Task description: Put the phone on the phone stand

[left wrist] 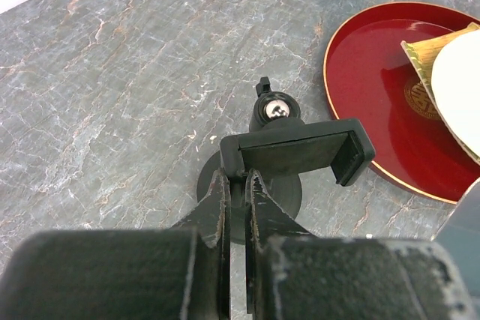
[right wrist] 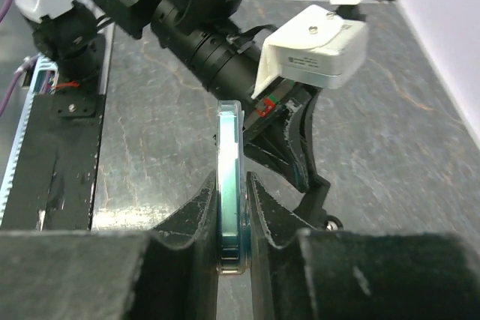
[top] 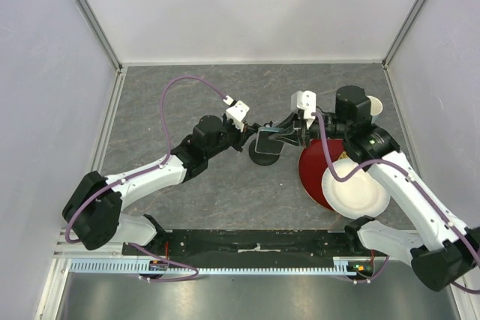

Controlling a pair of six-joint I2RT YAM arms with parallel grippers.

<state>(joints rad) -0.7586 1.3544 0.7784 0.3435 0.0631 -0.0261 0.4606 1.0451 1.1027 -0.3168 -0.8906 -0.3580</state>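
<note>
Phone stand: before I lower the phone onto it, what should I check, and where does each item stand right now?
1. Right gripper shut on the thin dark slab phone, held on edge: ok.
2. Left gripper shut against the small black phone stand, at its cradle; actually clamping it: cannot tell.
3. Cradle empty, phone not yet seated: ok.
4. Stand's round disc base flat on the grey marbled table: ok.
5. Phone lined up with the cradle: cannot tell.
6. Red round plate apart from the stand: ok.
</note>
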